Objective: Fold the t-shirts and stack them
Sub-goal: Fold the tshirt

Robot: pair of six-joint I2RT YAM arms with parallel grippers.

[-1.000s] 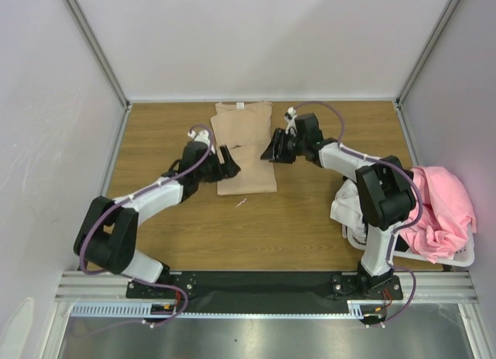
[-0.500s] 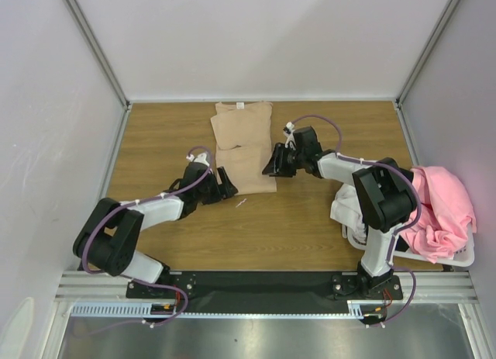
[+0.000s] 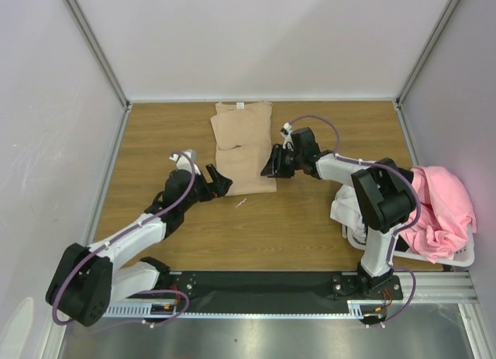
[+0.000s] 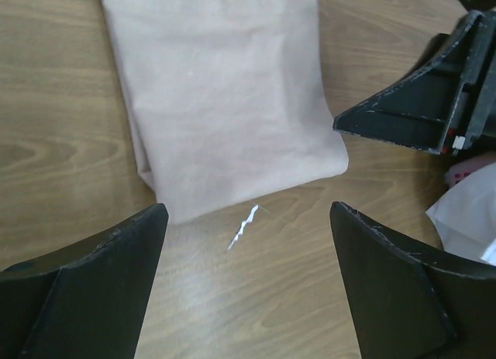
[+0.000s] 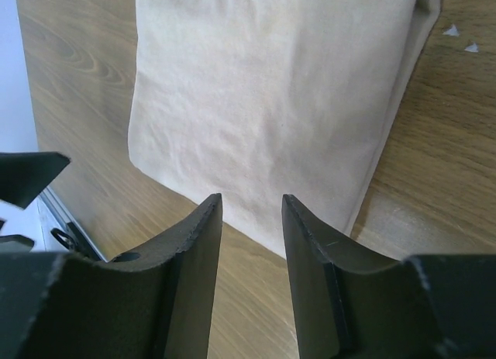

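The left gripper (image 3: 219, 181) stands wide open and holds nothing; in its wrist view the 2 dark fingers (image 4: 101, 281) frame bare wood and a small white scrap (image 4: 244, 226) that lies just beside the near edge of the tan t-shirt (image 4: 225, 103). The gripper is held well above the table (image 3: 310, 219), near the shirt's near-left corner, not touching the cloth.

The right gripper (image 3: 271, 163) has only a narrow gap between its fingers (image 5: 194, 250); nothing is pinched there, and the tan cloth shows through the gap; it is at the right edge of the shirt, close to the near-right corner.

The tan t-shirt is folded into a long rectangle, flat on the wood, in the far middle of the table, between both grippers; at its collar there is 1 small white tag (image 3: 240, 105), too small to read.

At the right edge stands a white laundry basket (image 3: 457, 258); a pink t-shirt (image 3: 442, 208) is heaped in it, and white cloth (image 3: 345, 208) hangs over its left side, behind the right arm.
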